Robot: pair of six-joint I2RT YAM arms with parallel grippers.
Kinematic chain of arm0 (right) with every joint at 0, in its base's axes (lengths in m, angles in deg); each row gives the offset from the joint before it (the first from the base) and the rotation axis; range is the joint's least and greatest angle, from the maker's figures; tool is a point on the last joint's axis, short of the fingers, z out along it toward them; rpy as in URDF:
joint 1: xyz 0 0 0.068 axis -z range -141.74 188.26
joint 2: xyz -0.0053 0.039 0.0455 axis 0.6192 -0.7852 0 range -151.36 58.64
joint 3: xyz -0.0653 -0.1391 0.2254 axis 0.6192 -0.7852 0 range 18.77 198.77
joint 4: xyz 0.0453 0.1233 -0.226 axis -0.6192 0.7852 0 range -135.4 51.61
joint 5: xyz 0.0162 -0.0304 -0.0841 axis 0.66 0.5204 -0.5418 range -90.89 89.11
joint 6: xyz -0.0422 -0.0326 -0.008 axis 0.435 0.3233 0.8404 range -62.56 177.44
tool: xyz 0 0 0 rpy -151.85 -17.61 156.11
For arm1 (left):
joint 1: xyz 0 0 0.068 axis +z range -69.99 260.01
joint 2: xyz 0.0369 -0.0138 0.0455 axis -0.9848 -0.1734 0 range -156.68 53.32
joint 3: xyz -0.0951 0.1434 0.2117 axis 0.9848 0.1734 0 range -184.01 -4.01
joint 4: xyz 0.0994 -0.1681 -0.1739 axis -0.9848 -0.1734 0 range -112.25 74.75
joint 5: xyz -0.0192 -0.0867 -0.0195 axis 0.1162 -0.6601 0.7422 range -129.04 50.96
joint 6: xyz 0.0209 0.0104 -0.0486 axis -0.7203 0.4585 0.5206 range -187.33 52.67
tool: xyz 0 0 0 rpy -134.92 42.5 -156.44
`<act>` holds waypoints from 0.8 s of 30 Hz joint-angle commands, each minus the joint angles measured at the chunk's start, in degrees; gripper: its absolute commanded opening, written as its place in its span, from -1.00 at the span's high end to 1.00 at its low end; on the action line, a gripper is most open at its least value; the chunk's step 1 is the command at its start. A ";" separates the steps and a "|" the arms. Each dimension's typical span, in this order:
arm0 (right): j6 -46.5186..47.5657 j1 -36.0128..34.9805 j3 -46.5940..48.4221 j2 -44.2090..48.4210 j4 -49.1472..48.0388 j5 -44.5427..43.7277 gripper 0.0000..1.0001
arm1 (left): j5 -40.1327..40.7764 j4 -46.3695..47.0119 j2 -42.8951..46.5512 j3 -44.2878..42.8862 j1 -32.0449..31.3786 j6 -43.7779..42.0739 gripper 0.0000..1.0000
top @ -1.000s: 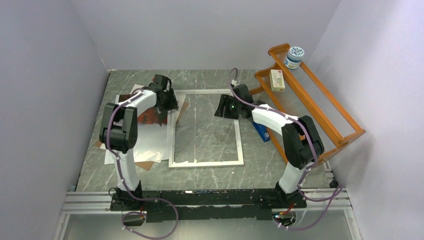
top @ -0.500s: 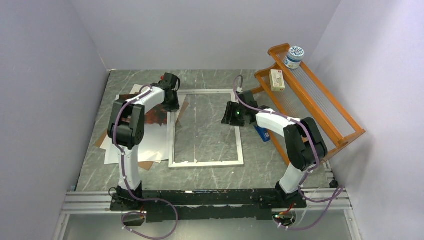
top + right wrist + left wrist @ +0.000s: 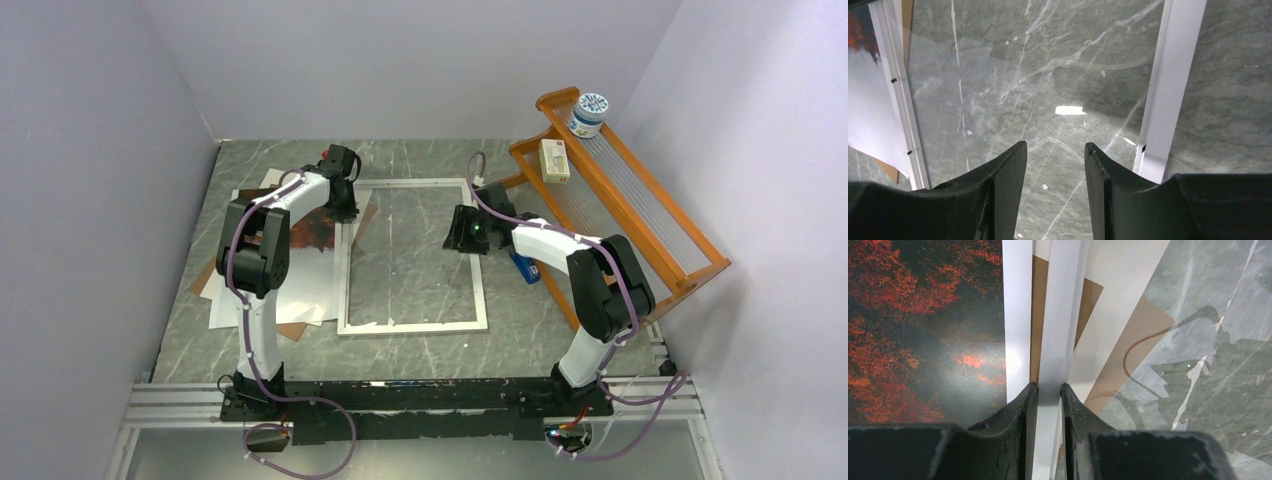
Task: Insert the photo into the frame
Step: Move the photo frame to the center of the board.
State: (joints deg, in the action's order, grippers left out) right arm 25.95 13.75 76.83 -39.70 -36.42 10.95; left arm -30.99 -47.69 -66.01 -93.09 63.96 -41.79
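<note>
Left pincer (image 3: pixel 1048 386) tight (right pincer (image 3: pixel 1055 147) agape)

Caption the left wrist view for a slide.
Left fingers pinch the frame by its white rim, the photo lying face up beside it.

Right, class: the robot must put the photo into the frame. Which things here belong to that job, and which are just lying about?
Job: photo, frame.
Lying about: rack, jar and box on it, blue thing, brown board under the photo.
</note>
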 commanded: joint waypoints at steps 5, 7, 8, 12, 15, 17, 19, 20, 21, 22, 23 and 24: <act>0.88 0.05 -0.06 1.66 -1.81 1.07 0.02 | -0.99 0.72 -0.29 -0.83 0.10 -0.42 0.94; 0.82 0.08 -0.18 1.72 -1.81 1.08 0.02 | -1.13 0.72 -0.29 -0.95 0.08 -0.20 0.95; 0.73 0.08 -0.27 1.78 -1.85 1.08 0.02 | -1.07 0.83 -0.10 -0.86 0.07 0.00 0.95; 0.59 0.06 -0.67 2.38 -2.05 1.08 0.02 | -1.49 2.10 1.12 -0.31 0.12 0.25 0.95; 0.50 0.06 -0.67 2.53 -1.87 1.04 0.01 | -2.10 2.00 1.67 -0.75 0.19 0.85 0.93; 0.46 0.05 -0.75 2.75 -1.85 1.00 0.01 | -2.82 2.05 2.08 -0.92 0.16 1.34 0.92; 0.45 0.08 -0.95 2.95 -1.93 1.00 0.01 | -3.99 2.73 2.52 -0.67 0.22 1.57 0.95; 0.43 0.08 -1.01 3.05 -1.90 1.00 0.01 | -4.55 2.91 2.68 -0.65 0.23 1.75 0.95; 0.39 0.04 -1.02 3.13 -1.86 1.00 0.01 | -4.77 2.95 2.69 -0.77 0.30 1.86 0.95; 0.44 0.07 -1.10 3.20 -1.85 1.00 0.01 | -4.92 2.81 2.59 -1.00 0.26 1.88 0.94; 0.41 0.03 -1.11 3.24 -1.81 1.00 0.01 | -4.74 2.06 2.30 -1.49 0.34 1.88 0.82; 0.41 0.07 -1.11 3.29 -1.77 1.12 0.01 | -4.46 1.38 2.19 -1.87 0.31 1.88 0.62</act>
State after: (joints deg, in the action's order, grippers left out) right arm 25.93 13.75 76.13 -39.09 -36.44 11.67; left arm -33.26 -47.63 -65.94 -93.09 64.42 -41.53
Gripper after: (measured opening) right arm 0.495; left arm 0.234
